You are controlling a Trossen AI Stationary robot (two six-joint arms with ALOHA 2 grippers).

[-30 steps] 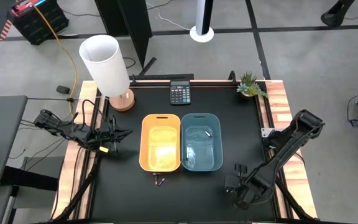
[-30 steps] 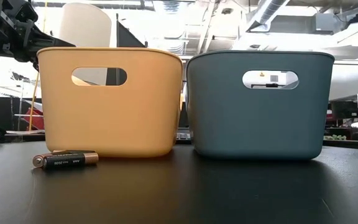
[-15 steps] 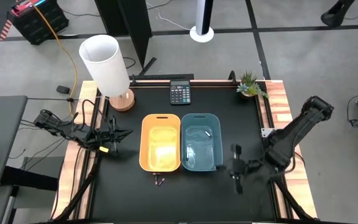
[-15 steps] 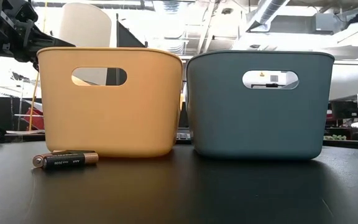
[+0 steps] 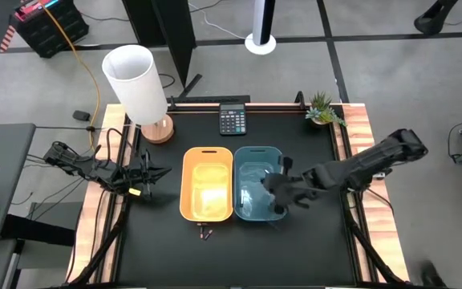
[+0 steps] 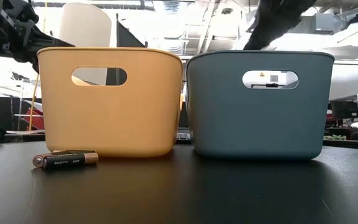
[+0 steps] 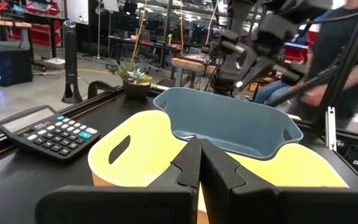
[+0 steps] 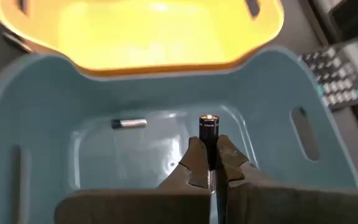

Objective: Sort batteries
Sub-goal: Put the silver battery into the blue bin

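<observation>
My right gripper (image 5: 281, 189) hangs over the right part of the blue bin (image 5: 257, 210), shut on a dark battery (image 8: 208, 132) with a coppery tip. A silvery battery (image 8: 129, 124) lies on the blue bin's floor (image 8: 148, 155). The yellow bin (image 5: 207, 183) stands just left of the blue one. More dark batteries (image 5: 205, 234) lie on the table in front of the yellow bin; the low view shows one with a coppery end (image 6: 65, 160). My left gripper (image 5: 147, 177) waits, shut (image 7: 199, 167), at the table's left edge. My right gripper pinches the dark battery by its rear part (image 8: 209, 147) between its two fingertips (image 8: 194, 158). The battery lies along the fingers and sticks out ahead of them, its coppery tip (image 8: 208, 117) free. The fingers slant down from the table's right. The battery is lifted clear above the blue bin's floor.
A black calculator (image 5: 232, 120) and a small potted plant (image 5: 323, 109) sit at the table's far edge. A white lamp (image 5: 137, 83) stands at the far left corner. People show beyond the table (image 7: 347, 68). Bare black tabletop (image 5: 311, 249) lies near the front right.
My right arm has swung from the table's near right corner toward the left and far side, and its gripper now hangs over the blue bin. The batteries on the table and my left arm have kept still.
</observation>
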